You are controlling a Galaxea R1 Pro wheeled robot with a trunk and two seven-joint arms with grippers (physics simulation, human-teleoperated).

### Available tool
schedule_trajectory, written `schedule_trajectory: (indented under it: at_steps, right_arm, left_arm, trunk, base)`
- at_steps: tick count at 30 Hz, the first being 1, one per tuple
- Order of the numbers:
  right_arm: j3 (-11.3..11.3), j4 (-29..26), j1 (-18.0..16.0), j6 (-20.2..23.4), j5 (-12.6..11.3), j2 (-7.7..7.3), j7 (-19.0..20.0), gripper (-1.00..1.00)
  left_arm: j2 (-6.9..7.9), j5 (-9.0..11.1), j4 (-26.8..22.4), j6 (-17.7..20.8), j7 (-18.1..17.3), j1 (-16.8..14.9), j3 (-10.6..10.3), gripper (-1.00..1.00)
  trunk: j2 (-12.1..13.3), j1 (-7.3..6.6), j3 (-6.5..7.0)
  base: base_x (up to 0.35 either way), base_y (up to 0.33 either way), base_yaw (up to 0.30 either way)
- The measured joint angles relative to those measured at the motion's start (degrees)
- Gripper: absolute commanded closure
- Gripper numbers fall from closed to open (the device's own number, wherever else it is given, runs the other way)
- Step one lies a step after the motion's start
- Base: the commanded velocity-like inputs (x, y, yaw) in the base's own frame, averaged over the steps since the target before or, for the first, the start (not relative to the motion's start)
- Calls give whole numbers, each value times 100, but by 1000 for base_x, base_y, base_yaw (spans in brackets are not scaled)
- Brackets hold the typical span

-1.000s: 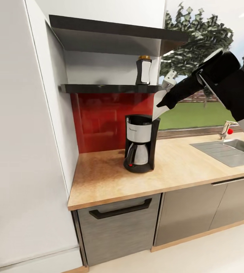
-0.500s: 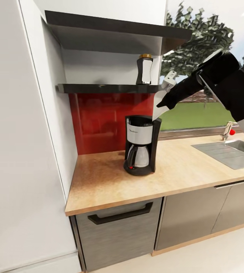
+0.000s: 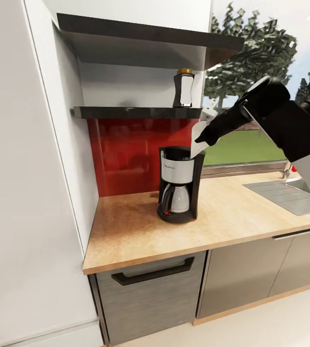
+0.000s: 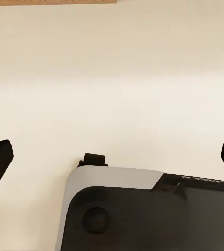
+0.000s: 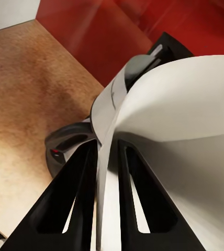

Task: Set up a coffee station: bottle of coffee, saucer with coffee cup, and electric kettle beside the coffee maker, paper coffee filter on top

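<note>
Filter poised over the coffee maker

My right gripper (image 5: 108, 157) is clamped on the paper coffee filter (image 3: 198, 137), which hangs just above the back right corner of the coffee maker (image 3: 178, 183) on the countertop (image 3: 232, 212). The brew basket lies down and to my left; the cone's long axis slants toward it. Contact is hard to judge. My left gripper (image 4: 112, 157) is spread wide, empty.

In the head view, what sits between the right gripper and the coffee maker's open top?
Just the paper coffee filter pinched in the right gripper, its lower tip hanging just above the top of the coffee maker; otherwise bare.
</note>
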Motion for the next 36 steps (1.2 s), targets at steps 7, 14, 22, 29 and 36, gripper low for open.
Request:
schedule_trajectory:
  at_steps: [7, 14, 22, 29, 36]
  right_arm:
    - [-6, -7, 9, -2, 1, 19, -11, 100]
    - [-8, -8, 10, -2, 1, 21, -18, 100]
    - [-9, -8, 10, -2, 2, 21, -132, 100]
    - [-9, -8, 26, -3, -6, 21, -351, 100]
    - [-15, -1, 97, -21, -6, 72, -504, 100]
  left_arm:
    - [0, 4, 0, 1, 0, 0, 0, -100]
    - [0, 2, 0, 1, 0, 0, 0, -100]
    - [0, 0, 0, 1, 0, 0, 0, -100]
    - [0, 2, 0, 1, 0, 0, 0, -100]
    - [0, -1, 0, 1, 0, 0, 0, -100]
  trunk:
    - [0, 0, 0]
    - [-201, 110, -90]
    - [-442, 242, -198]
    - [-562, 308, -252]
    - [-562, 308, -252]
  base:
    - [0, 0, 0]
    - [0, 0, 0]
    - [0, 0, 0]
    - [0, 0, 0]
    - [0, 0, 0]
